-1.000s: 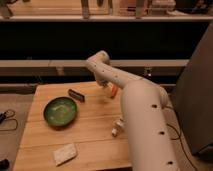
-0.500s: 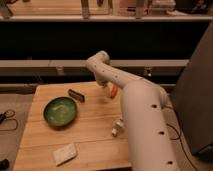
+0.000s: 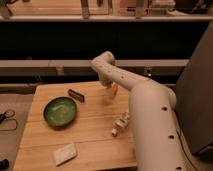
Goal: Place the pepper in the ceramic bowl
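Note:
The green ceramic bowl [image 3: 60, 111] sits on the left part of the wooden table [image 3: 90, 132]. The orange-red pepper [image 3: 114, 90] shows at the table's back middle, right at the tip of my arm. My gripper [image 3: 109, 88] points down there, right against the pepper and mostly hidden by the wrist. It is to the right of the bowl and behind it, about a bowl's width from the rim. I cannot tell whether the pepper rests on the table or is lifted.
A small dark rectangular bar [image 3: 76, 95] lies just behind the bowl. A small white object [image 3: 120, 124] lies by my arm at the right. A pale sponge-like block [image 3: 65, 153] lies near the front edge. A dark shelf wall stands behind the table.

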You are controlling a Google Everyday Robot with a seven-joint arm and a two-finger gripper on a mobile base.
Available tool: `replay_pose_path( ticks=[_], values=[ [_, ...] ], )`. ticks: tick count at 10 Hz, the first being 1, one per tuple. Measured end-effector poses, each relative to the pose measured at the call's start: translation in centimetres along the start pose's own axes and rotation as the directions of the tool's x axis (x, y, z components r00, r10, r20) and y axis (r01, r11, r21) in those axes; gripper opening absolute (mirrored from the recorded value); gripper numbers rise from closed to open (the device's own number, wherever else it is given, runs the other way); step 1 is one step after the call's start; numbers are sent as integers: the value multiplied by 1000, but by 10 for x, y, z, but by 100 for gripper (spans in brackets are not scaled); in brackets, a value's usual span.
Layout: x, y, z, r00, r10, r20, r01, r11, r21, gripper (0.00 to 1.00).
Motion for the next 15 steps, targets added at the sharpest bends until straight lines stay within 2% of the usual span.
replay_pose_path(
  ticks=[3, 6, 8, 9, 11, 13, 15],
  values=[
    [11, 6, -6, 1000, -8, 27, 8, 1000, 17, 80],
    [23, 8, -11, 994, -6, 106, 2, 999, 41, 80],
    [36, 11, -12, 983, 4, 182, -15, 998, 58, 80],
    [44, 13, -11, 974, 12, 228, -28, 997, 68, 80],
    [43, 12, -11, 959, 3, 284, -27, 996, 80, 80],
    [41, 12, -8, 951, -6, 308, -20, 996, 82, 80],
    [37, 7, -7, 939, -22, 343, -11, 996, 94, 80]
  ],
)
